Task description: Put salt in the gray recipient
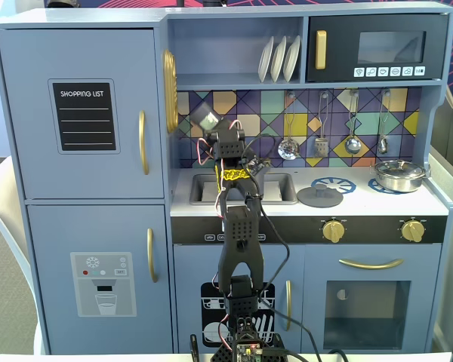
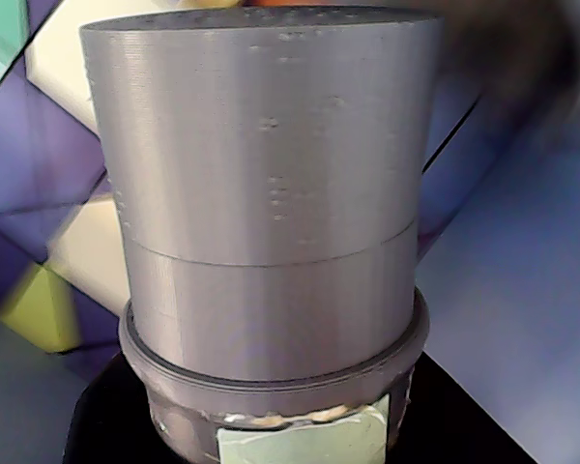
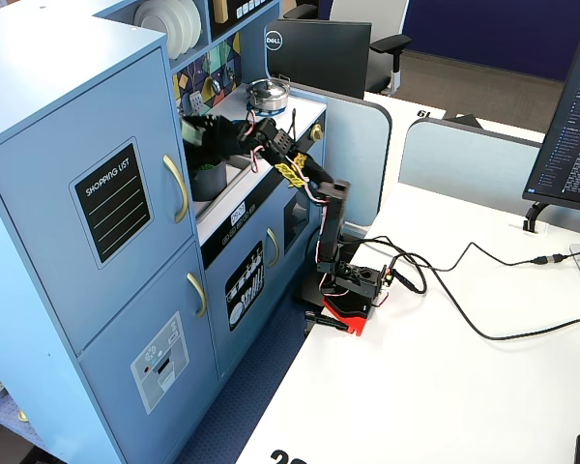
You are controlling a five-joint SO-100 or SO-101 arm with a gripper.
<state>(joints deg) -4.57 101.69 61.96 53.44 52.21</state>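
Salt shaker (image 2: 271, 222) fills wrist view, upright, right at gripper (image 3: 205, 145), over sink (image 1: 281, 188). Pot (image 1: 399, 174) far right of sink. Grip state: holding.

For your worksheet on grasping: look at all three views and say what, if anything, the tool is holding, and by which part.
The gray cylinder fills the wrist view, right at the tool. Held, probably near its ringed lower end, but no fingers show, so exact contact can't be confirmed.
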